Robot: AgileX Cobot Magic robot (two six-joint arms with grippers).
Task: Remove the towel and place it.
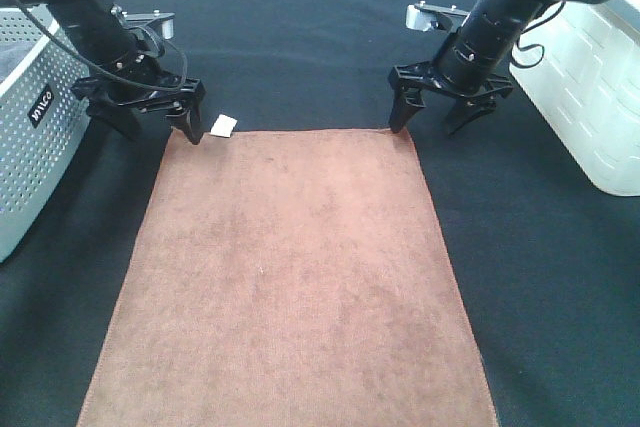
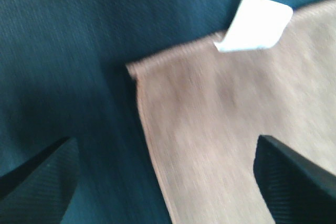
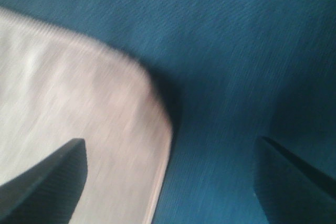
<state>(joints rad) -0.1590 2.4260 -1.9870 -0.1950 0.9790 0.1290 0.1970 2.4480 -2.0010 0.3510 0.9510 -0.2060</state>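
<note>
Towel point(image 1: 290, 277) looks soft, light and floppy; pinch its two far corners. Left gripper point(image 1: 160, 130) and right gripper point(image 1: 428, 125) straddle them, jaws wide, empty.

My tabletop point(image 1: 300, 7) is covered edge to edge by a black cloth point(image 1: 545, 277). At its left edge stands a grey perforated bin point(image 1: 25, 162) with a dark label in white lettering. Near its far right corner stands a white plastic container point(image 1: 590, 97) with brick-patterned walls. Lighting is even and shadows are soft.
</note>
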